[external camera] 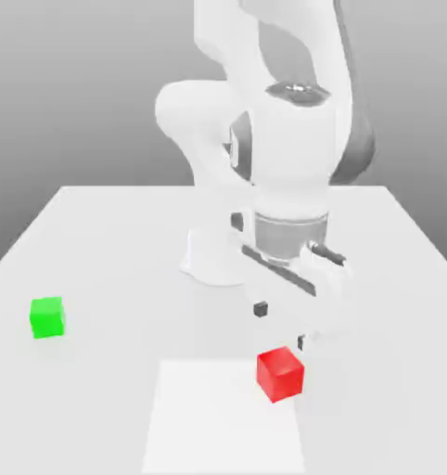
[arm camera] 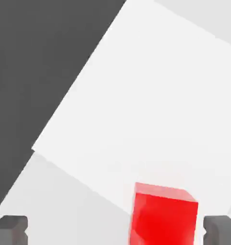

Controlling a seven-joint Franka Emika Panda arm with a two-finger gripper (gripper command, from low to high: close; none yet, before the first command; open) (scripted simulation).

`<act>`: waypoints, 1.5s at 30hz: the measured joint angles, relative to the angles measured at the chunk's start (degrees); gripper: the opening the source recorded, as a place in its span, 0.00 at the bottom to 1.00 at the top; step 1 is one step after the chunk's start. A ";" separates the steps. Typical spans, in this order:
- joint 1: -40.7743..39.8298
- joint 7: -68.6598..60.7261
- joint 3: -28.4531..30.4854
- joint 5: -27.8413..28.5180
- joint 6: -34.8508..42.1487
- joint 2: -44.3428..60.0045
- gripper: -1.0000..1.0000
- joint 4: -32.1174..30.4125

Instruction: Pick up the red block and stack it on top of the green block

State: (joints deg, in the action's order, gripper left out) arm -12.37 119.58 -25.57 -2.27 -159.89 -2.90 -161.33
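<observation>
The red block [external camera: 280, 374] rests on the white table near the front, at the corner of a paler square patch. My gripper [external camera: 282, 326] hovers just above and behind it, open, with nothing held. In the hand view the red block [arm camera: 163, 215] lies between the two dark fingertips [arm camera: 9, 229], off-centre toward one of them, and the gripper [arm camera: 115, 232] is spread wide. The green block [external camera: 47, 317] sits alone on the table far off at the exterior view's left.
The arm's white base [external camera: 209, 255] stands at the table's middle back. A paler square patch [external camera: 223, 417] marks the tabletop in front. The table's edge [arm camera: 21, 177] borders a dark floor in the hand view.
</observation>
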 joint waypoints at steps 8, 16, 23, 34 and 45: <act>8.30 16.18 12.84 19.29 -11.38 14.96 0.50 1.55; 9.75 17.05 14.55 20.45 -12.41 16.02 0.00 1.72; 6.67 4.64 7.12 3.40 -2.98 3.86 0.00 -0.42; -12.85 7.78 19.92 2.86 2.76 -2.05 0.00 -0.63; -32.50 13.90 36.03 5.76 6.17 -5.21 0.00 -0.28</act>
State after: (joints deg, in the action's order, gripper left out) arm -44.87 133.48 10.45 3.49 -153.72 -8.11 -161.61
